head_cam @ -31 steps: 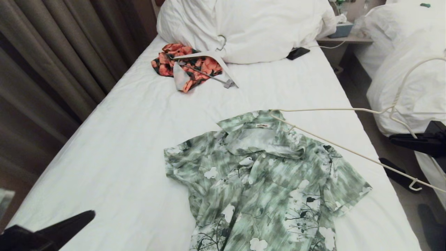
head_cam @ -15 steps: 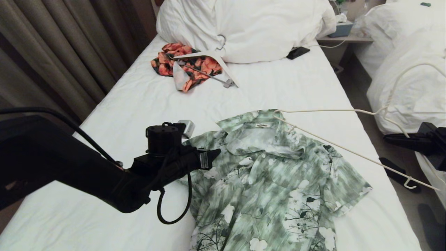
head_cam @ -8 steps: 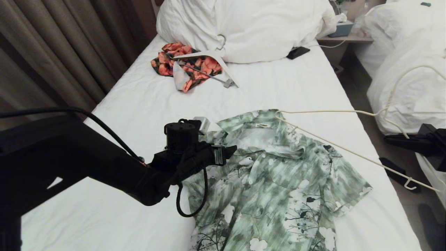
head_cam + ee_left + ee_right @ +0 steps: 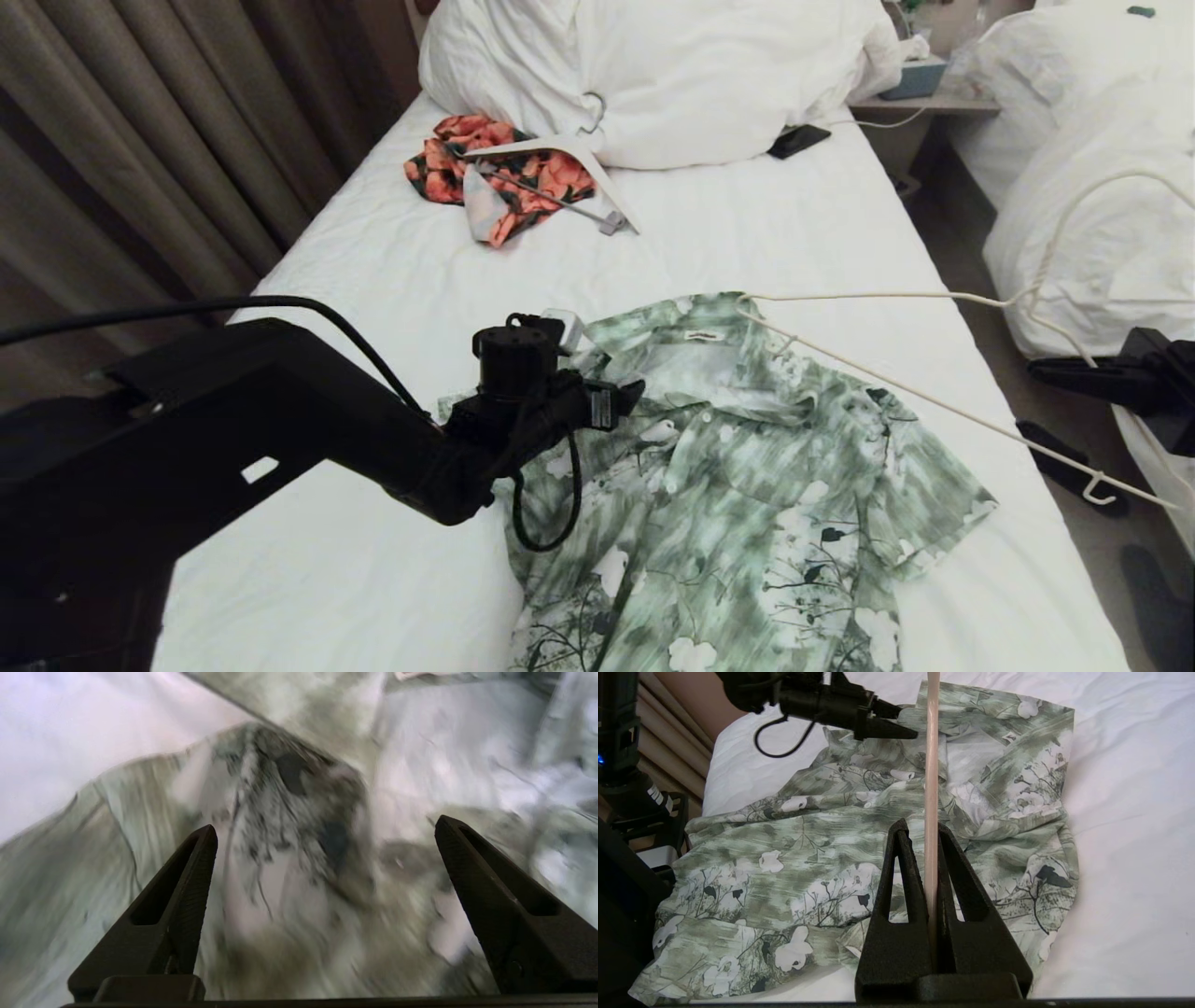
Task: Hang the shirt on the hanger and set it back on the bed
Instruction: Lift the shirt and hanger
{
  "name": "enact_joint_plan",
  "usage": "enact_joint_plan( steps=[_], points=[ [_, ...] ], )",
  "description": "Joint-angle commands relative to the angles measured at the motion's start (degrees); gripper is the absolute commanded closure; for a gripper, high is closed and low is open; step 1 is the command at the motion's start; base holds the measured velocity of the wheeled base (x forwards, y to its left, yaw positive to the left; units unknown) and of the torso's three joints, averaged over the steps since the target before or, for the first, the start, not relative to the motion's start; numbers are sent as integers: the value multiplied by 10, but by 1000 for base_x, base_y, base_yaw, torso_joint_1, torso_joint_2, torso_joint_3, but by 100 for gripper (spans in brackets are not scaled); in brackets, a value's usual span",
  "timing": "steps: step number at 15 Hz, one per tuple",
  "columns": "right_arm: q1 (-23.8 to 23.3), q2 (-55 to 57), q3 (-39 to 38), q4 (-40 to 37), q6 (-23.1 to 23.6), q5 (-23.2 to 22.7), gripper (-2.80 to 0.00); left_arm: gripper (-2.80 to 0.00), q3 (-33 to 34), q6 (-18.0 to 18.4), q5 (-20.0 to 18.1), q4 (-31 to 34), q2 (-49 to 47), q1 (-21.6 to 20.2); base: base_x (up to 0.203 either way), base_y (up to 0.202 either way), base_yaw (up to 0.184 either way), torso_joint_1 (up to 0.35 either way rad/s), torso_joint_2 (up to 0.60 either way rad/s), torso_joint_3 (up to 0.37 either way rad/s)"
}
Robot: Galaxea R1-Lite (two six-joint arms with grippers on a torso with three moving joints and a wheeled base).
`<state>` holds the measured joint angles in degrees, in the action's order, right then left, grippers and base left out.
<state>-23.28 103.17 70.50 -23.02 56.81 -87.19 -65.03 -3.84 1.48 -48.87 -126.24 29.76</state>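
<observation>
The green and white flowered shirt [image 4: 747, 485] lies flat, front up, on the white bed [image 4: 373, 308], collar toward the pillows. My left gripper [image 4: 637, 392] is open just above the shoulder beside the collar. In the left wrist view its fingers [image 4: 187, 891] straddle shirt cloth [image 4: 299, 896] with nothing held. My right gripper [image 4: 1041, 371], off the bed's right edge, is shut on the cream wire hanger [image 4: 896, 392]. One hanger corner reaches the collar. In the right wrist view the gripper [image 4: 923, 825] clamps the hanger wire [image 4: 932, 765] above the shirt [image 4: 808, 858].
An orange-and-black garment [image 4: 504, 173] with a thick white hanger [image 4: 560, 149] lies near the pillows [image 4: 672, 75]. A dark phone [image 4: 798, 142] sits beside them. Curtains [image 4: 140, 140] hang on the left. Another bed with duvets [image 4: 1102, 187] stands on the right.
My left arm has swung in from the lower left, up and to the right, over the shirt's shoulder beside the collar. The right gripper and the hanger have barely shifted.
</observation>
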Motion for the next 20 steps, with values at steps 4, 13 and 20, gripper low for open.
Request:
enact_joint_plan(
  steps=[4, 13, 20],
  points=[
    [0, 3, 2, -1, 3, -5, 0, -280, -41, 49, 18, -3, -38, 0, 0, 0, 0, 0, 0, 0],
    [1, -2, 1, -2, 3, -5, 0, 0, -63, 84, 27, -13, -50, -1, 0, 0, 0, 0, 0, 0],
    [1, -2, 1, -2, 3, -5, 0, 0, -64, 84, 27, -13, -58, -1, 0, 0, 0, 0, 0, 0]
  ],
)
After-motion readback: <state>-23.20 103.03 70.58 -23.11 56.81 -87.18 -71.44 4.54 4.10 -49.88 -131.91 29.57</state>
